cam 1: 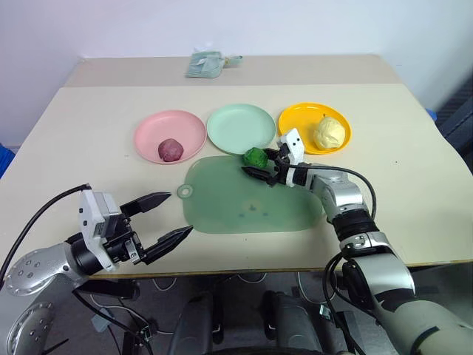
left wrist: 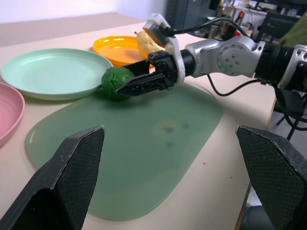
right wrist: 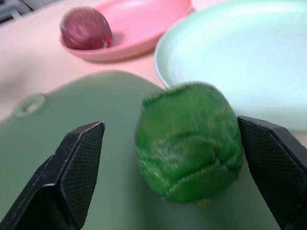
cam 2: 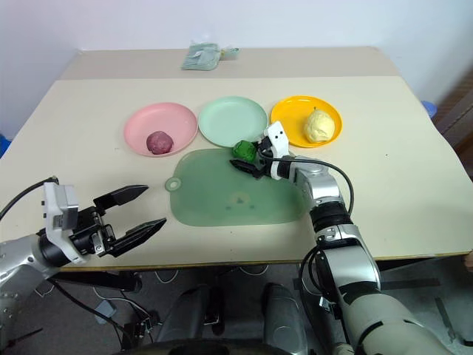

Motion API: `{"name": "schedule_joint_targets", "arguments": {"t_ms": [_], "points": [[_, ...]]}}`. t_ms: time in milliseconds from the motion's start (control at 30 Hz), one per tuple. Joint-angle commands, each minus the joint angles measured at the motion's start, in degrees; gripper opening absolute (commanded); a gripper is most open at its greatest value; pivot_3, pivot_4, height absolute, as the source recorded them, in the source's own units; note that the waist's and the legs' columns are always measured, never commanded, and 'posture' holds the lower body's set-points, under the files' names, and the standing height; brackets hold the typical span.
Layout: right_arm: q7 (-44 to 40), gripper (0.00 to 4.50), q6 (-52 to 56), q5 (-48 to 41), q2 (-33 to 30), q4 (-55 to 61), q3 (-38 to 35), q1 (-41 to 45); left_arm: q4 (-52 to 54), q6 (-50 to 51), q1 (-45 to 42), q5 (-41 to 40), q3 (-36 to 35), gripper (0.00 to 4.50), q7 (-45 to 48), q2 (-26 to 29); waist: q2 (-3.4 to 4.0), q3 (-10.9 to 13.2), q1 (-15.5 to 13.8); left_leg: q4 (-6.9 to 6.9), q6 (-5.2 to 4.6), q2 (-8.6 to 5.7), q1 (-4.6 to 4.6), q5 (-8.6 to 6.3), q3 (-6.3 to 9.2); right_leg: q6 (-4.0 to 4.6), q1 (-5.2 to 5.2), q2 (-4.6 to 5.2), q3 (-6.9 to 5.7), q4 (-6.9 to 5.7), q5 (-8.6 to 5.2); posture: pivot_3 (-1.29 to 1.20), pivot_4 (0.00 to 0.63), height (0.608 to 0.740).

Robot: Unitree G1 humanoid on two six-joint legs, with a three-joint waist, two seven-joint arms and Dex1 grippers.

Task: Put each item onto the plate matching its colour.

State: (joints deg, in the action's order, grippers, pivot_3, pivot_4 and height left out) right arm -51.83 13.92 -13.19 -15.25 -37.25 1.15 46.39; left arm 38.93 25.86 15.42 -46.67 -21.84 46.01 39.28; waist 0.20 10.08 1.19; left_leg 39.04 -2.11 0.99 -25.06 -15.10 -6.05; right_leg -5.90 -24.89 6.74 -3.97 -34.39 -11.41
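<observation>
The small green piece sits at the far edge of the translucent green mat, just short of the mint green plate. My right gripper straddles it with wide jaws. In the right wrist view one finger touches the piece, and a gap separates it from the other finger. A dark red-purple ball lies on the pink plate. The pale yellow lump rests on the yellow-orange plate. My left gripper hangs open and empty near the table's front left edge.
The three plates stand in a row behind the mat. A crumpled pale green bag lies at the table's far side. The beige table has bare surface left of the pink plate and right of the yellow-orange plate.
</observation>
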Motion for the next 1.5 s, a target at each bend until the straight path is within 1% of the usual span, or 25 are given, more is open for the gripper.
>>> {"name": "schedule_joint_targets", "arguments": {"t_ms": [33,133,200,333,500,600,1000,1033,1100,1133,1200,1233,1267,1433,1500], "points": [[-1.37,4.45,-0.91,-2.36,-0.06,2.35,-2.07,5.14,2.05,-0.9,-0.21,-0.33,-0.34,4.5,-0.58,-0.22,0.01,0.01,0.02,0.0,0.0,0.01,0.0,0.0,0.0,0.0,-0.02,-0.01,0.0,-0.01,0.0,0.0,0.15,0.74],[-1.34,4.45,-2.72,-1.73,1.01,-1.77,-1.8,8.61,2.39,-1.22,-0.4,-0.15,-0.02,4.5,-1.22,-0.51,0.02,0.01,0.02,-0.02,0.0,0.01,0.0,0.0,0.0,0.0,-0.04,-0.01,0.0,-0.02,0.0,0.0,0.15,0.74],[-1.3,4.45,-3.98,-0.92,1.57,-3.8,-1.3,9.22,2.74,-1.48,-0.08,-0.1,-0.37,4.5,-1.7,-0.71,0.0,0.0,-0.03,-0.03,0.01,0.01,0.0,0.0,0.0,0.0,-0.03,-0.01,0.0,-0.01,0.0,0.0,0.15,0.74],[-1.63,4.45,-5.21,0.01,2.06,-3.76,-0.27,7.53,4.14,-1.76,1.76,-0.2,-1.2,4.5,-2.29,-1.25,0.0,0.0,-0.11,-0.03,0.01,0.0,-0.01,0.0,-0.01,0.01,-0.01,0.0,0.0,0.0,0.0,0.0,0.15,0.74],[-4.18,4.45,-2.69,-0.03,0.54,0.95,0.99,3.46,5.45,-1.82,2.93,-0.59,-1.5,4.5,-3.08,-1.35,0.01,0.01,-0.08,-0.03,0.02,0.0,-0.01,0.01,0.01,0.01,-0.02,0.0,0.0,0.0,0.0,0.0,0.15,0.74],[-4.11,4.45,-1.69,0.22,-0.05,2.19,0.79,2.03,5.5,-1.62,2.72,-0.87,-1.6,4.5,-3.34,-1.16,0.01,0.01,-0.05,-0.03,0.02,0.0,-0.01,0.01,0.0,0.01,-0.02,0.0,0.0,0.0,0.0,0.0,0.15,0.74],[-2.54,4.45,-3.68,2.41,0.29,-3.09,0.85,1.97,3.58,-0.67,-0.7,-0.68,-0.24,4.5,-3.13,-0.21,0.01,0.01,0.0,-0.05,0.03,0.0,-0.01,0.01,-0.01,0.0,-0.03,0.0,0.0,0.0,0.0,0.0,0.15,0.74],[-2.32,4.21,-3.89,2.5,0.3,-3.59,0.75,2.11,3.53,-0.74,-0.67,-0.55,-0.19,4.5,-3.03,-0.24,0.01,0.01,-0.01,-0.05,0.03,0.0,-0.01,0.01,-0.01,0.0,-0.04,0.0,0.0,0.0,0.0,0.0,0.15,0.74],[-2.21,3.54,-4.22,2.62,0.36,-4.38,0.55,2.44,3.45,-0.87,-0.61,-0.4,-0.14,4.5,-2.94,-0.29,0.02,0.01,-0.02,-0.05,0.03,0.0,-0.01,0.01,-0.01,0.0,-0.04,-0.01,0.0,0.0,0.0,0.0,0.15,0.74],[-2.16,3.14,-4.39,2.69,0.42,-4.75,0.43,2.63,3.43,-0.94,-0.57,-0.34,-0.14,4.5,-2.93,-0.33,0.01,0.01,-0.02,-0.05,0.03,0.0,-0.01,0.01,-0.01,0.01,-0.03,-0.01,0.0,0.0,0.0,0.0,0.15,0.74],[-2.06,2.12,-4.8,2.8,0.47,-5.28,0.3,2.87,3.42,-1.15,-0.38,-0.14,-0.13,4.5,-2.87,-0.48,0.01,0.01,-0.01,-0.04,0.03,0.0,-0.01,0.01,-0.01,0.0,-0.03,-0.01,0.0,0.0,0.0,0.0,0.15,0.74],[-1.97,1.76,-5.19,2.83,0.54,-5.51,0.23,3.03,3.4,-1.26,-0.37,-0.01,-0.06,4.5,-2.9,-0.59,0.01,0.01,-0.01,-0.05,0.03,0.0,-0.01,0.01,-0.01,0.0,-0.03,-0.01,0.0,0.0,0.0,0.0,0.15,0.74],[-1.91,1.58,-5.5,2.83,0.58,-5.69,0.2,3.14,3.38,-1.32,-0.38,0.07,-0.01,4.5,-2.92,-0.67,0.01,0.01,-0.02,-0.05,0.03,0.0,-0.01,0.01,-0.01,0.0,-0.03,-0.01,0.0,0.0,0.0,0.0,0.15,0.74],[-0.32,1.58,-7.93,1.43,1.88,-5.78,-1.52,5.79,3.37,-1.76,-0.11,0.5,0.12,4.5,-2.9,-1.17,0.03,0.02,0.05,-0.05,0.04,0.0,-0.01,0.02,-0.02,0.0,-0.04,-0.01,0.0,0.0,0.0,0.0,0.15,0.74],[2.44,1.58,-10.24,1.15,2.98,-9.23,-3.07,9.91,3.34,-1.94,0.02,0.58,0.02,4.5,-2.86,-1.38,0.05,0.03,0.1,-0.05,0.05,0.01,-0.01,0.02,-0.02,0.0,-0.06,-0.01,0.0,-0.01,0.0,0.0,0.15,0.74]]}}
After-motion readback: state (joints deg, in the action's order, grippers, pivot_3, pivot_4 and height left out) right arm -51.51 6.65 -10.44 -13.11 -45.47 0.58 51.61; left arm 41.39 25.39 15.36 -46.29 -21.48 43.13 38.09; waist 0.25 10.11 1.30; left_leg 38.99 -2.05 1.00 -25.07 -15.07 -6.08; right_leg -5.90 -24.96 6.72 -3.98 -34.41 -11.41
